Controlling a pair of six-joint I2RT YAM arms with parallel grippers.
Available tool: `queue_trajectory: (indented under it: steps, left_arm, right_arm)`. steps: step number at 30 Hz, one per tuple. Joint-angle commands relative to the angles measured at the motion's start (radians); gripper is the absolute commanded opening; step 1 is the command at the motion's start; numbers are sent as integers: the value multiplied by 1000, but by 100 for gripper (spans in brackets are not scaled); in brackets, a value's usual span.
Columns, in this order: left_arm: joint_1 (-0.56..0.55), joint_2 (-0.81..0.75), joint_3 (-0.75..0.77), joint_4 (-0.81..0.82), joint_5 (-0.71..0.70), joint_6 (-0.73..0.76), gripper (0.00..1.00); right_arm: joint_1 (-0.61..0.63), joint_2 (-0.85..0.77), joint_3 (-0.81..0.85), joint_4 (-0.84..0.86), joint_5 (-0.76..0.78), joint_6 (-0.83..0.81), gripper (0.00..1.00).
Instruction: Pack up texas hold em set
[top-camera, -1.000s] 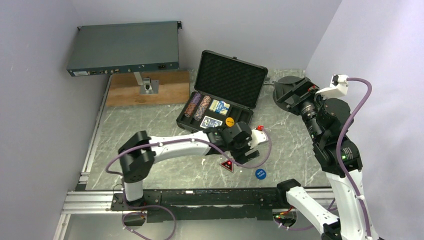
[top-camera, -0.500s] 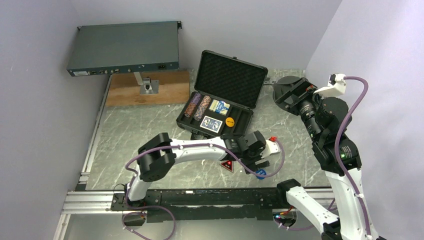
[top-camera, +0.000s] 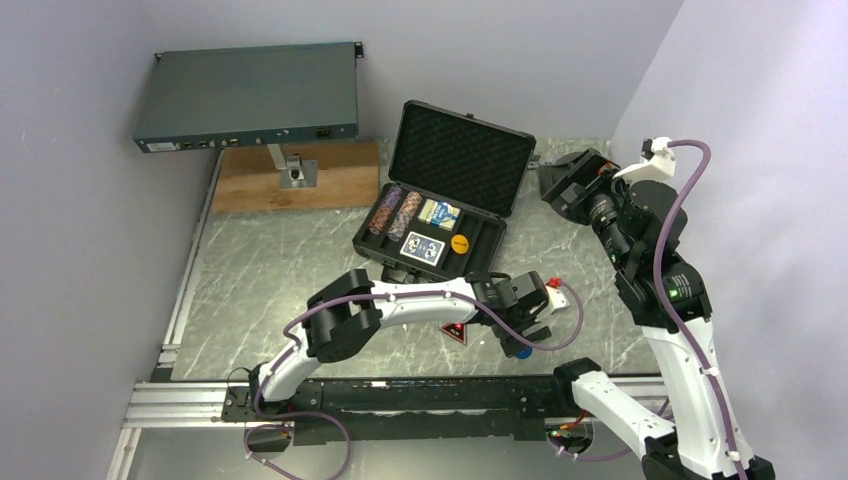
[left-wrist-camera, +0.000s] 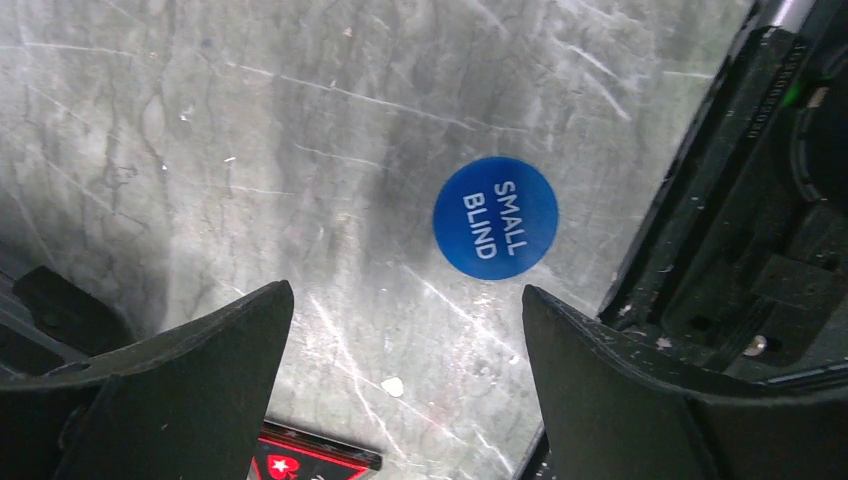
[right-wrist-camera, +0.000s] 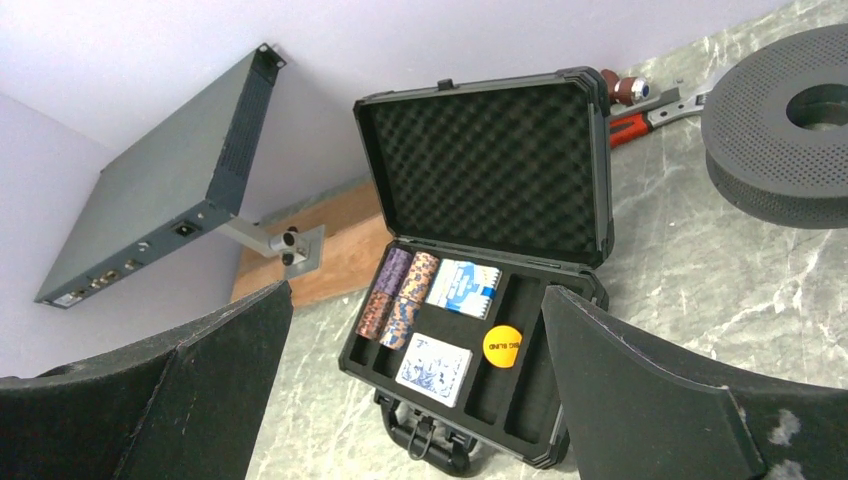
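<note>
Your left pincer (left-wrist-camera: 405, 295) hangs low over the marble worktop (left-wrist-camera: 180, 150), in the lower middle of the top view. Its fingers are spread wide with nothing between them. The blue SMALL BLIND button (left-wrist-camera: 495, 218) lies flat on the worktop just past the fingertips, right of centre in the left wrist view. It sits nearer the right-hand finger and touches neither. A corner of the red-triangle button (left-wrist-camera: 310, 462) shows at the bottom edge of that view. In the top view it lies just left of the pincer.

Farther back, at the centre of the top view, the black briefcase (right-wrist-camera: 490, 160) stands open with its foam-lined lid upright and its handle (right-wrist-camera: 425, 440) toward you. Two brown-patterned chip rolls (right-wrist-camera: 400, 295) fill the left slots. One blue card deck (right-wrist-camera: 462, 285) sits beside them toward the lid, and a second deck (right-wrist-camera: 433, 370) lies flat nearer the handle. The orange button (right-wrist-camera: 502, 345) rests in the next slot to the right.

Your right pincer (right-wrist-camera: 415, 292) is raised at the right of the top view and aimed at the briefcase, fingers fully apart and empty. Beyond it, a dark perforated spool (right-wrist-camera: 790, 130) lies at the upper right of the right wrist view. The grey rack unit (top-camera: 245, 95) stands over a wooden board (top-camera: 300, 180) at the upper left of the top view.
</note>
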Motion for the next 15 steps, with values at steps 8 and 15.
queue_trajectory:
  steps: [8,15]
  left_arm:
    - [-59,23,49,6,15,-34,91]
    - [-78,54,78,-7,-12,-24,90]
  right_arm:
    - [-2,18,11,19,-34,-20,100]
    - [0,24,10,25,-42,-23,100]
